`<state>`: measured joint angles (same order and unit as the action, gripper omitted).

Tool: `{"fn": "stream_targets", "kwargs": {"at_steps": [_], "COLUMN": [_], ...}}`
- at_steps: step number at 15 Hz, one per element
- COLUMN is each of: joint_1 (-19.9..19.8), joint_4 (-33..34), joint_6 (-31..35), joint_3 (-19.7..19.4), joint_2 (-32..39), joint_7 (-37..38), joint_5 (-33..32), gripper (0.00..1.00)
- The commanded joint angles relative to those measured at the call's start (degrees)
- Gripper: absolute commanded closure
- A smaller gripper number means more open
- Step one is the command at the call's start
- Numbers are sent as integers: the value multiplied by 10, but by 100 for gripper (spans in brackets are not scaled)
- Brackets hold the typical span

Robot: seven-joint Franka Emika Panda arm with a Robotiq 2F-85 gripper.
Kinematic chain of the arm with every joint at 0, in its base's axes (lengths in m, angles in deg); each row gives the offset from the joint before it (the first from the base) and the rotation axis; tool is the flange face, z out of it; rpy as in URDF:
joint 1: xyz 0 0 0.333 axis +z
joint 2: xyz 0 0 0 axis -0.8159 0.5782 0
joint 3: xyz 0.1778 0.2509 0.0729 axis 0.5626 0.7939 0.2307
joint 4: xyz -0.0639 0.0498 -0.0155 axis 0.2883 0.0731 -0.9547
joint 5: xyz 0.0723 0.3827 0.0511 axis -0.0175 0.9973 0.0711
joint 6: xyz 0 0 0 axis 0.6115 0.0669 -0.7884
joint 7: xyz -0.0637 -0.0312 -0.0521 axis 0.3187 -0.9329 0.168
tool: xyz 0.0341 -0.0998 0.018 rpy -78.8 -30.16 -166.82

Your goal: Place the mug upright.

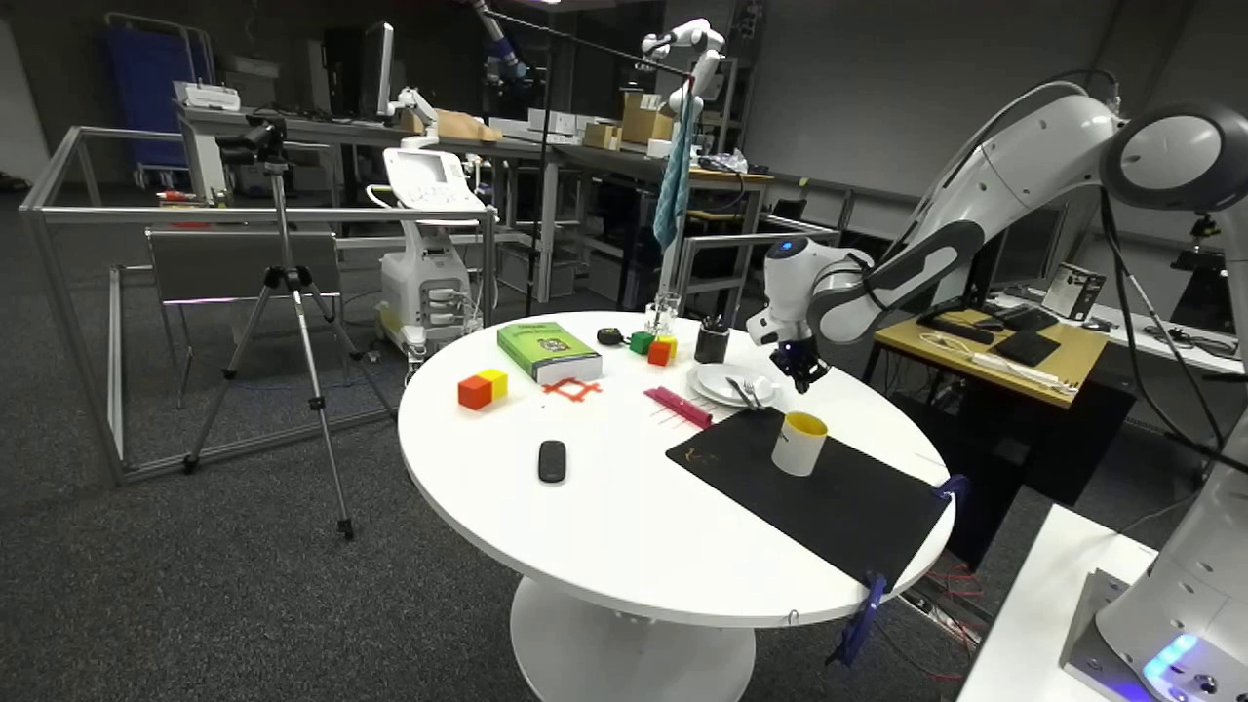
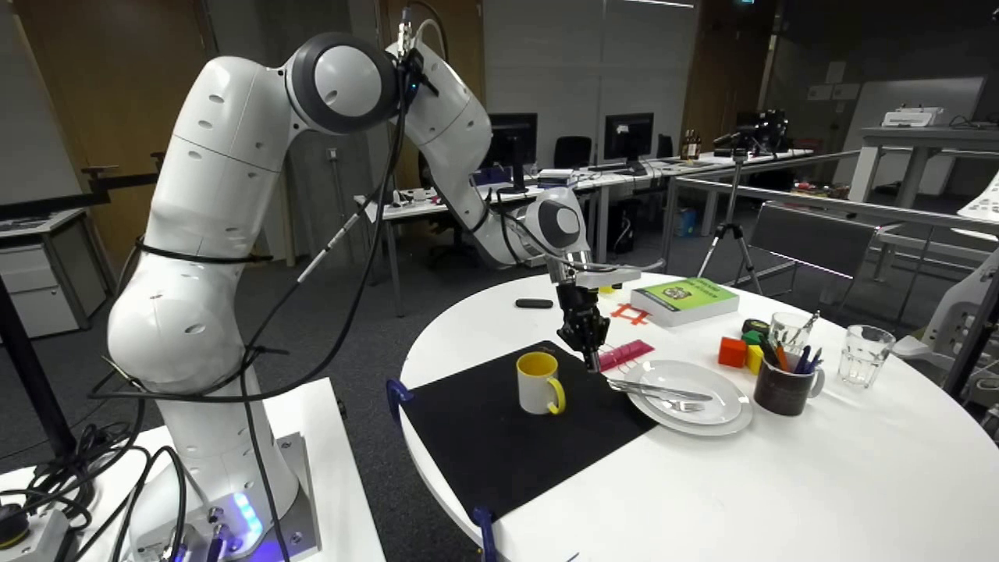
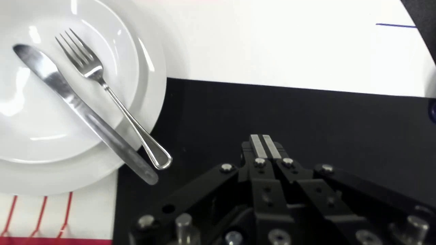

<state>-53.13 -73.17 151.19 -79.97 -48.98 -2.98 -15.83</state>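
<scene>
White mug (image 2: 535, 392): upright on the black mat (image 2: 499, 460), yellow mouth facing up, touching only what it stands on

Gripper (image 3: 264, 146): jaws together with nothing between them, hanging over the mat near the stacked plates (image 2: 714, 378), apart from the mug

Arm (image 2: 456, 125): job looks finished from where I stand; the mug is on its base, so I'd say all that's left is pulling clear without knocking it

Round table (image 1: 604, 546): white top, blue clamps (image 1: 860, 621) at the mat's edge; a knife (image 3: 102, 128) and a fork (image 3: 92, 70) lie across the plates, handle ends out over the mat; elsewhere sit a dark mug of pens (image 2: 783, 390), two glasses (image 2: 866, 355), a green book (image 2: 687, 300) and some coloured blocks (image 1: 475, 392)

Room: dim, with grey carpet (image 1: 195, 614), a tripod (image 1: 290, 278), a white medical-looking cart (image 1: 429, 278) and, at the back, another white robot arm (image 1: 697, 37)
</scene>
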Motion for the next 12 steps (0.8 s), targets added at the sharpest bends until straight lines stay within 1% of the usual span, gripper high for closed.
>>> {"fn": "stream_targets", "kwargs": {"at_steps": [1, 3, 7, 10, 12], "joint_1": [-2, -4, -9, -9, -7], "joint_4": [8, 10, -6, -40, -74], "joint_6": [-22, -35, -55, -44, -24], "joint_3": [-3, 0, 7, 10, 11], "joint_2": [-37, -54, -99, -147, -186], "joint_7": [65, 92, 164, 222, 272], "joint_5": [4, 15, 83, 131, 147], "gripper": [100, 100, 100, 100, 100]}}
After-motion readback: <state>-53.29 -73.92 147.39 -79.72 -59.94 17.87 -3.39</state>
